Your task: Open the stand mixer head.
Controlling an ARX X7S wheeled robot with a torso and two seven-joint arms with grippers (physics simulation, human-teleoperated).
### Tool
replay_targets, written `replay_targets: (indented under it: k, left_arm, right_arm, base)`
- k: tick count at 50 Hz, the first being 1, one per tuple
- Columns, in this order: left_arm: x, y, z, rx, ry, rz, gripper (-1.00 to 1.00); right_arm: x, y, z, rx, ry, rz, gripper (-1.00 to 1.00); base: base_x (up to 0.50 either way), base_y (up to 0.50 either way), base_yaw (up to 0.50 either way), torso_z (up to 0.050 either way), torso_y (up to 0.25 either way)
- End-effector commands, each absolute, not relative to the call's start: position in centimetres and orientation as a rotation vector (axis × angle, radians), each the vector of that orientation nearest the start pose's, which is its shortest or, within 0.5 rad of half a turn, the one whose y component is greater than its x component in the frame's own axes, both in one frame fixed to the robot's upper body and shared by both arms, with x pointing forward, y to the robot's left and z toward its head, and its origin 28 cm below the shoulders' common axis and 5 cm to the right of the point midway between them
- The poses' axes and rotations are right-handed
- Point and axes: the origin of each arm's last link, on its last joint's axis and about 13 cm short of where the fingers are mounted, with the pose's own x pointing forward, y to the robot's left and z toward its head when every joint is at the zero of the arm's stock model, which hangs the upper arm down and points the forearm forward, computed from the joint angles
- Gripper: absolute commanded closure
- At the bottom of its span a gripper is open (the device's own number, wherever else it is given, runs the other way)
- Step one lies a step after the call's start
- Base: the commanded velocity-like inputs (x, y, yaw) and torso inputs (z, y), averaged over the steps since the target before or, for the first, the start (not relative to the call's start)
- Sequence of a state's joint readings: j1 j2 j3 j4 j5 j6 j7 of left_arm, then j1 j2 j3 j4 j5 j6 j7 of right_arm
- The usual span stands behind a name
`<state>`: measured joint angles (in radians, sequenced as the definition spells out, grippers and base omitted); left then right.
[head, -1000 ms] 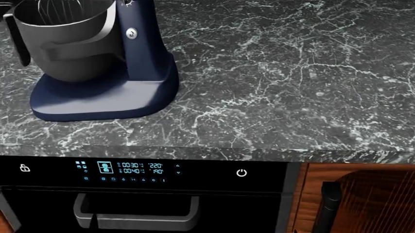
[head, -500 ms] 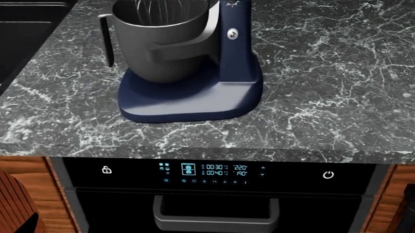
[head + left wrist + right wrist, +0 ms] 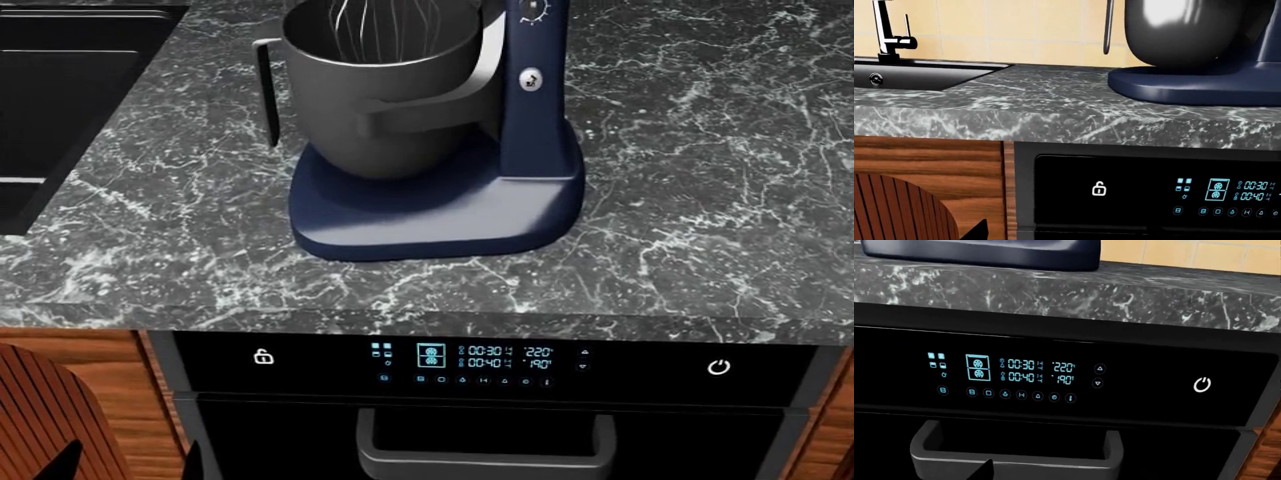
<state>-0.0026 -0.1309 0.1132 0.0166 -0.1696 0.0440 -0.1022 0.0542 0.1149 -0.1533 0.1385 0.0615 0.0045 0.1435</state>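
Observation:
The light grey-blue stand mixer head is out of view above the head view's top edge. Only its wire whisk [image 3: 380, 25] shows, hanging inside the dark grey handled bowl [image 3: 387, 100]. The navy column [image 3: 531, 100] with its dial stands right of the bowl on the navy base [image 3: 441, 215]. The bowl [image 3: 1181, 30] and base [image 3: 1194, 85] also show in the left wrist view, and the base [image 3: 981, 252] in the right wrist view. Each wrist view shows only one dark fingertip, the left [image 3: 978, 232] and the right [image 3: 982, 471], both low, the left in front of the wooden cabinet and the right in front of the oven.
A black sink [image 3: 54, 90] with a faucet [image 3: 887, 32] lies left of the mixer in the dark marble countertop [image 3: 694, 200]. Below the counter edge is an oven with a lit control panel [image 3: 467, 358] and a handle [image 3: 487, 445]. A ribbed brown part [image 3: 34, 420] shows at lower left.
The head view has shifted: the mixer has moved from the upper left toward the middle of the picture, and the sink has come into view at left.

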Motion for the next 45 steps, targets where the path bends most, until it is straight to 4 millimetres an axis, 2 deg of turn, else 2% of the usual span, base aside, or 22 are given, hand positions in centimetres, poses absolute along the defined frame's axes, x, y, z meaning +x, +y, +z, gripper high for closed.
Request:
replay_targets:
  k: [1,25,26,29,31,33,35,36,38,40,41,42,45]
  left_arm:
    - [21.0,21.2,1.8,-0.071,-0.033,-0.043,-1.00]
    - [21.1,21.2,1.5,-0.051,0.004,-0.032,-1.00]
    - [21.1,21.1,1.1,-0.093,0.065,-0.069,-1.00]
    - [21.1,21.1,1.5,-0.079,0.041,-0.057,-1.00]
    - [21.1,21.1,2.2,-0.071,0.056,-0.056,-1.00]
    - [21.2,21.2,4.4,-0.076,0.040,-0.050,-1.00]
    - [21.6,21.2,6.9,-0.056,0.064,-0.040,-1.00]
    - [22.2,21.5,10.9,-0.089,-0.010,0.003,-1.00]
    - [21.6,21.5,14.7,-0.088,-0.069,-0.006,-1.00]
    - [20.9,21.7,16.7,-0.090,-0.114,-0.009,-1.00]
    - [20.6,22.3,20.9,-0.161,-0.241,0.078,-1.00]
    - [20.8,22.0,23.3,-0.160,-0.284,-0.026,-1.00]
    - [20.8,22.2,23.6,-0.168,-0.296,-0.015,-1.00]
  right_arm:
    - [21.7,-9.9,-0.8,-0.062,0.099,-0.005,-1.00]
    - [21.6,-9.9,-0.7,-0.058,0.102,-0.003,-1.00]
    - [21.6,-9.9,-0.5,-0.038,0.102,0.001,-1.00]
    - [21.6,-9.8,-0.1,-0.019,0.123,0.001,-1.00]
    - [21.6,-9.9,1.0,-0.005,0.115,-0.013,-1.00]
    - [21.7,-10.0,2.9,-0.023,0.066,-0.019,-1.00]
    - [21.9,-10.0,5.8,-0.032,0.015,0.001,-1.00]
    - [22.4,-10.1,9.3,0.043,-0.026,0.075,-1.00]
    - [21.5,-9.5,14.2,0.035,-0.160,0.121,-1.00]
    - [21.6,-9.4,15.5,0.096,-0.177,0.148,-1.00]
    - [22.2,-9.7,19.3,0.064,-0.283,0.102,-1.00]
    - [22.8,-9.7,21.0,0.063,-0.345,0.101,-1.00]
    - [22.8,-9.5,21.3,0.053,-0.355,0.108,-1.00]
  base:
    - [0.00,0.00,0.00,0.050,0.000]
    - [0.00,0.00,0.00,0.050,0.000]
    - [0.00,0.00,0.00,0.000,0.000]
    - [0.00,0.00,0.00,0.000,0.000]
    - [0.00,0.00,0.00,0.000,0.000]
    - [0.00,0.00,0.00,0.000,0.000]
    - [0.00,0.00,0.00,0.000,0.000]
    - [0.00,0.00,0.00,0.000,0.000]
    - [0.00,0.00,0.00,0.000,0.000]
    - [0.00,0.00,0.00,0.000,0.000]
    - [0.00,0.00,0.00,0.000,0.000]
    - [0.00,0.00,0.00,0.000,0.000]
    - [0.00,0.00,0.00,0.000,0.000]
